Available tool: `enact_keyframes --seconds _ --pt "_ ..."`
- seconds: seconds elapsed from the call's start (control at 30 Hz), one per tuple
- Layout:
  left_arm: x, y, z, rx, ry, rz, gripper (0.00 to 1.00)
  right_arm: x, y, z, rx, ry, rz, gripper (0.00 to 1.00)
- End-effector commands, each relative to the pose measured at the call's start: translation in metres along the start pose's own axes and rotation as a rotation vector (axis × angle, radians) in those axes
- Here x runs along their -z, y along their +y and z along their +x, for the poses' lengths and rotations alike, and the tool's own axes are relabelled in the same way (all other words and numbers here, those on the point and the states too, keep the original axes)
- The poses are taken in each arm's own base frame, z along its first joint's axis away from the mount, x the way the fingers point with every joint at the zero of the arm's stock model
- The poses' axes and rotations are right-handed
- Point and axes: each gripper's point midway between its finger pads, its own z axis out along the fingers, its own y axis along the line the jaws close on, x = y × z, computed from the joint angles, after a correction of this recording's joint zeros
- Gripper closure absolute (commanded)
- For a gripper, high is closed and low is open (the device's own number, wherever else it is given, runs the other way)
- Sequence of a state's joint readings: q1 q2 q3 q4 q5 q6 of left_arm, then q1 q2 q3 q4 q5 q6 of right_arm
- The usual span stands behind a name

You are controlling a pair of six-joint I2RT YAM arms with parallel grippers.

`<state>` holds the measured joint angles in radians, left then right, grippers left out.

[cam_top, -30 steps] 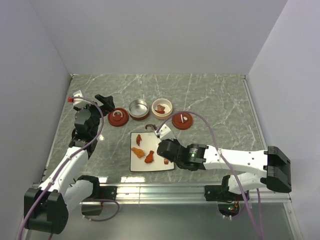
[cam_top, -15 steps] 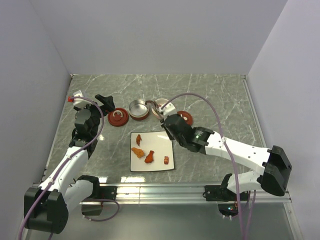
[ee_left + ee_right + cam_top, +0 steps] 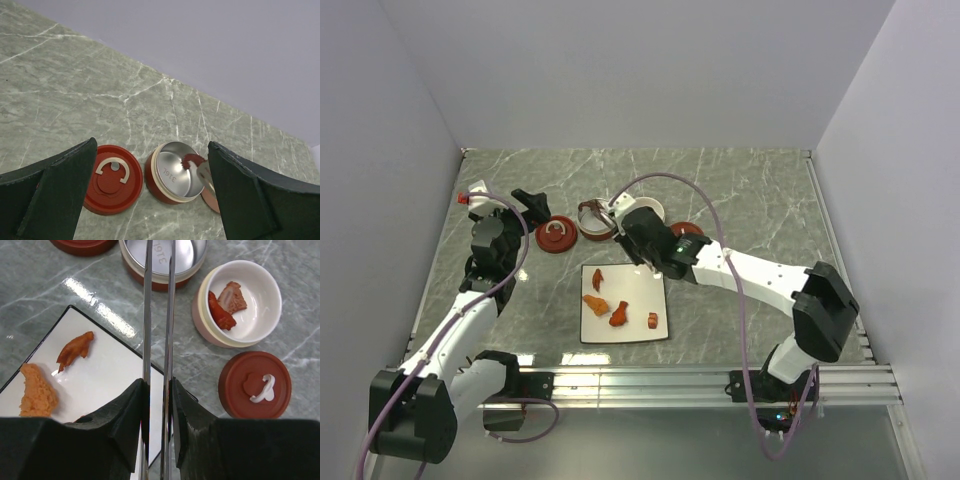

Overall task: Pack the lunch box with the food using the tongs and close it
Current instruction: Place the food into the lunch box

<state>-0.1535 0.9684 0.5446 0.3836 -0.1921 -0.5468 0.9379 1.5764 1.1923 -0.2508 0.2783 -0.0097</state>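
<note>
Black-fingered, my left gripper [image 3: 150, 192] stands wide open and empty above a red lid [image 3: 111, 179]. Next along is the steel pot [image 3: 176, 171], with the tips of the tongs [image 3: 148, 315] over it and a red piece of food [image 3: 190, 161] apparently pinched between them. More food [image 3: 36, 390] lies on the plate [image 3: 110, 370]: light and soft, I judge, so best nipped across the middle. My right gripper [image 3: 157, 390] clamps the tongs mid-length; the metal looks thin, springy and slick, so I'd squeeze gently.
</note>
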Motion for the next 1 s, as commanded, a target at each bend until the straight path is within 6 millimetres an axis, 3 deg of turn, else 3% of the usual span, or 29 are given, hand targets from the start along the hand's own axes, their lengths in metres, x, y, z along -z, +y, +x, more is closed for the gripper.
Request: enact_keyframes --seconds 0.0,0.27,0.47,0.77,0.97 --pt "-0.004 -0.008 -0.018 0.025 -0.059 0.017 0.01 -0.004 0.001 -0.031 0.005 -0.068 -0.013 0.70" --pt "-0.006 -0.007 -0.016 0.024 -0.053 0.015 0.00 -0.018 -0.004 -0.025 0.018 -0.017 0.028 0.70" --pt "-0.006 -0.007 -0.017 0.022 -0.055 0.014 0.01 -0.024 -0.010 -0.019 0.021 0.013 0.059 0.61" --pt "-0.008 -0.007 -0.015 0.021 -0.048 0.014 0.01 -0.021 -0.015 -0.020 0.013 0.000 0.067 0.48" --pt "-0.007 -0.007 -0.015 0.022 -0.050 0.013 0.01 -0.013 -0.017 -0.027 -0.003 -0.038 0.070 0.47"
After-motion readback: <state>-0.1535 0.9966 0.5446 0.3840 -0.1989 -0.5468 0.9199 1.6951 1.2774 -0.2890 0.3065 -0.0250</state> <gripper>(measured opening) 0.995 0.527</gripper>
